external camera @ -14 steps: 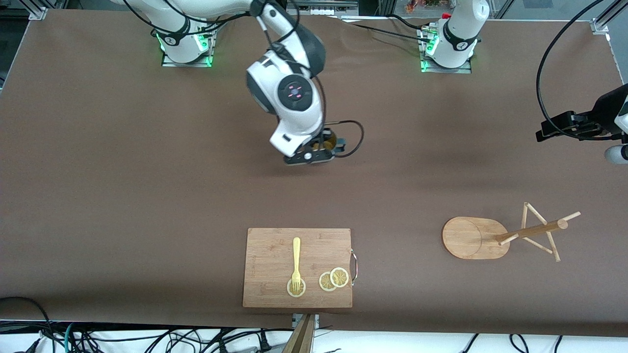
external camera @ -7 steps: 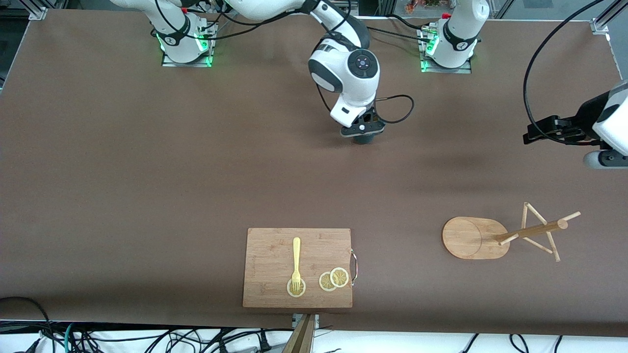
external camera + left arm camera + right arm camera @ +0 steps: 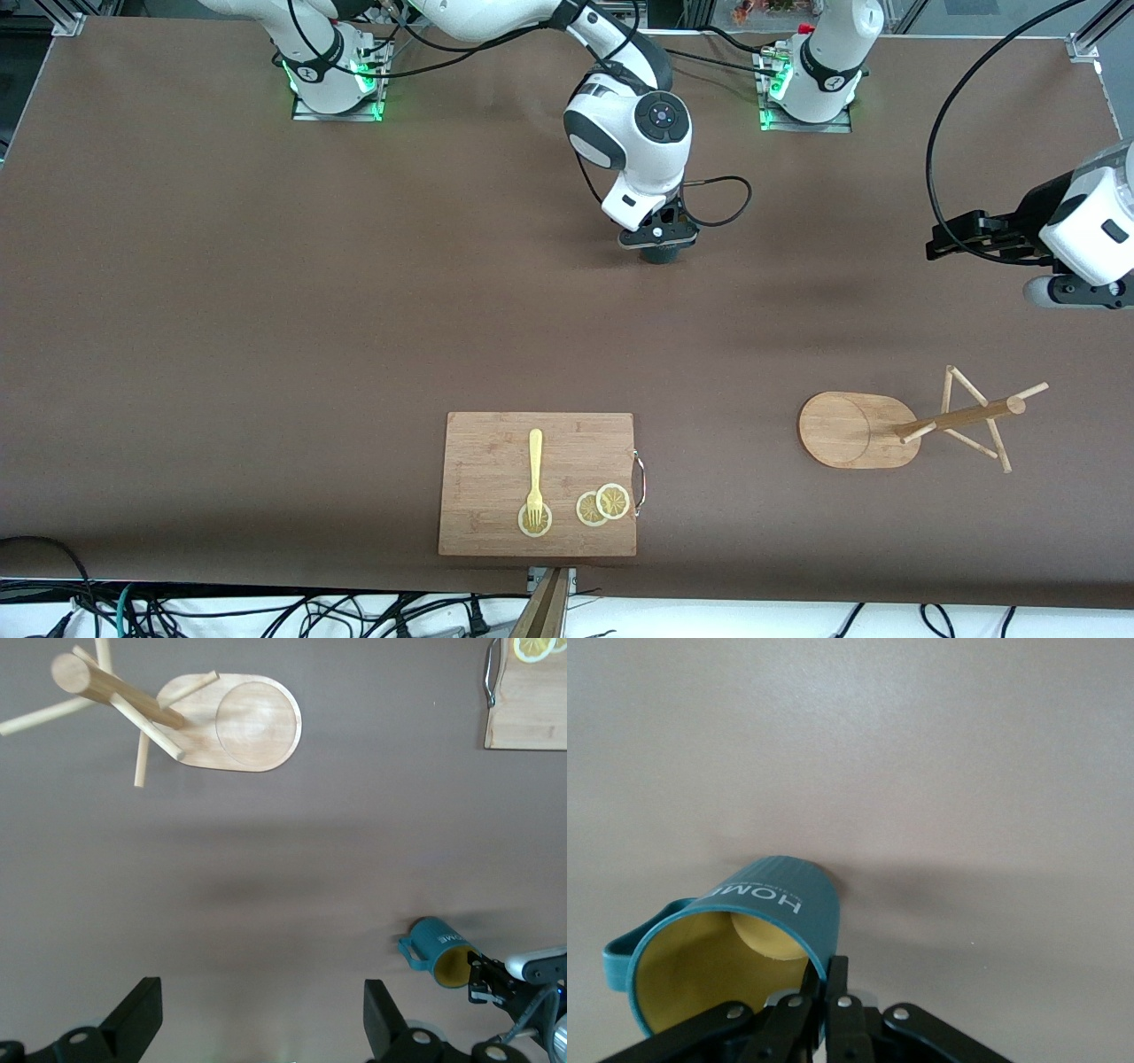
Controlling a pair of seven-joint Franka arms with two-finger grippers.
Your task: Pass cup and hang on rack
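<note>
The cup (image 3: 771, 904) is dark teal and ribbed, with a yellowish inside and a loop handle. My right gripper (image 3: 830, 979) is shut on its rim and holds it tilted, low over the middle of the table. From the front only a dark edge of the cup (image 3: 660, 256) shows under the right gripper (image 3: 660, 241). In the left wrist view the cup (image 3: 434, 943) hangs in that same grip. The rack (image 3: 855, 430) stands toward the left arm's end, nearer the front camera. My left gripper (image 3: 941, 244) hovers open and empty over that end, its fingers (image 3: 142, 1014) wide apart.
A wooden cutting board (image 3: 496, 443) lies near the table's front edge, with a yellow fork (image 3: 535, 465) and lemon slices (image 3: 602, 505) on it. Its handle corner (image 3: 532, 709) shows in the left wrist view. Cables run along the front edge.
My right gripper carried the cup toward the left arm's end of the table, then nearly stopped. My left gripper crept a little toward the middle, still open.
</note>
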